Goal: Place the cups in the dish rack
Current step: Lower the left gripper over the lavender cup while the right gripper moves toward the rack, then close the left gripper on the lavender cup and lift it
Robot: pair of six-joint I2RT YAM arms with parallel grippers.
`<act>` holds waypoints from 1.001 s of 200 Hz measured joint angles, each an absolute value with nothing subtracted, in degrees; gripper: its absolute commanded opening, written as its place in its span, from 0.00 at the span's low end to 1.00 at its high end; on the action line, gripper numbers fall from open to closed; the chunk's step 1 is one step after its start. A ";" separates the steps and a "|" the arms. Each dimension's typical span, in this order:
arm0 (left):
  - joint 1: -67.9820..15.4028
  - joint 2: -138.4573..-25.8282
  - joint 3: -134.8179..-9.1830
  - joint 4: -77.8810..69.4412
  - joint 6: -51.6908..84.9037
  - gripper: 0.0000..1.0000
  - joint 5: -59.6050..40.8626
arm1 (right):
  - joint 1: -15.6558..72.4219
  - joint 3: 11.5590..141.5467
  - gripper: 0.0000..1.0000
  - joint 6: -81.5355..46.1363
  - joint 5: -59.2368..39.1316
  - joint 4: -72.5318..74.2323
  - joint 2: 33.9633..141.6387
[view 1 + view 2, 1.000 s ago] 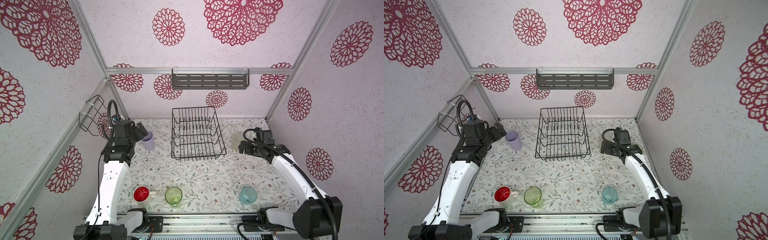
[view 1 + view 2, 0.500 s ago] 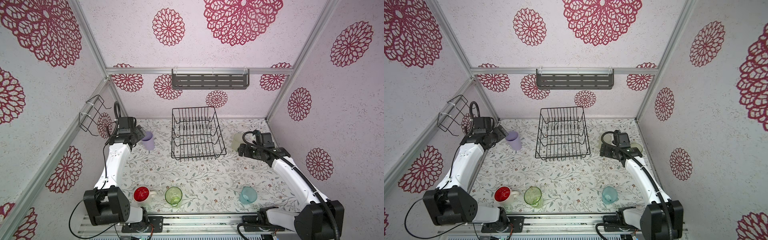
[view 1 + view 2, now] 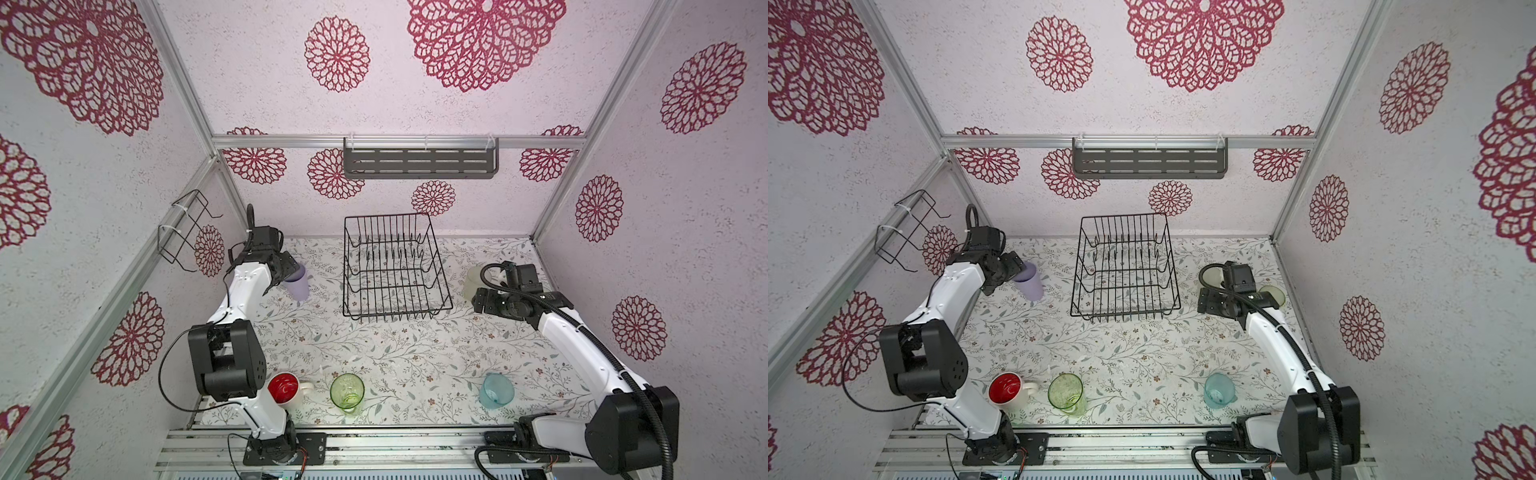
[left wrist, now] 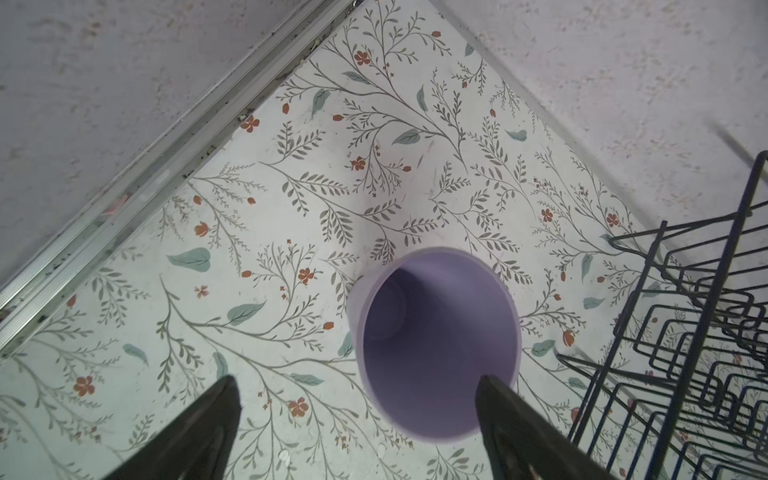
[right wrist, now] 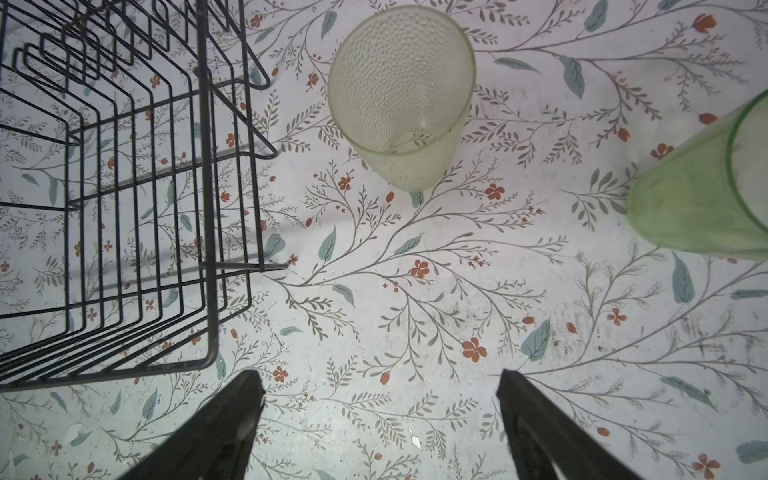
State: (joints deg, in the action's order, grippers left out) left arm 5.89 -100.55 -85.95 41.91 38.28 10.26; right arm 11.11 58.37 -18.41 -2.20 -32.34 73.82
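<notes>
Approach: left pincer (image 4: 356, 377), wide, hovers with the lilac cup (image 4: 436, 345) at one tip; right pincer (image 5: 379, 373), wide, has the frosted cup (image 5: 399, 91) ahead; next, straddle and close

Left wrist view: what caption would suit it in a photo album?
Open left gripper poised over an upright lilac tumbler on the floral table, black wire dish rack alongside.

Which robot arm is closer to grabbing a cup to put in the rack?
Left, most likely. The open left gripper sits right at the lilac tumbler, one finger by its rim. The right gripper is open too, but the frosted tumbler stands farther ahead, bare table between.
</notes>
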 measured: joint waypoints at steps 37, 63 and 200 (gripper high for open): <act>6.07 -101.56 -86.74 42.11 38.26 0.88 10.66 | 11.33 58.63 0.92 -17.61 -1.61 -32.75 74.78; 6.52 -101.97 -83.53 40.86 38.65 0.84 10.48 | 11.38 58.63 0.91 -17.02 -0.03 -33.28 74.78; 6.24 -99.94 -70.89 29.78 41.10 0.04 -0.16 | 14.66 60.84 0.71 -15.73 -1.72 -32.86 77.58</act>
State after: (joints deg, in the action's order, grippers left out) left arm 6.24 -99.94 -70.89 29.78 41.10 -0.16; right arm 14.66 60.84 -15.73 -1.72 -32.86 77.58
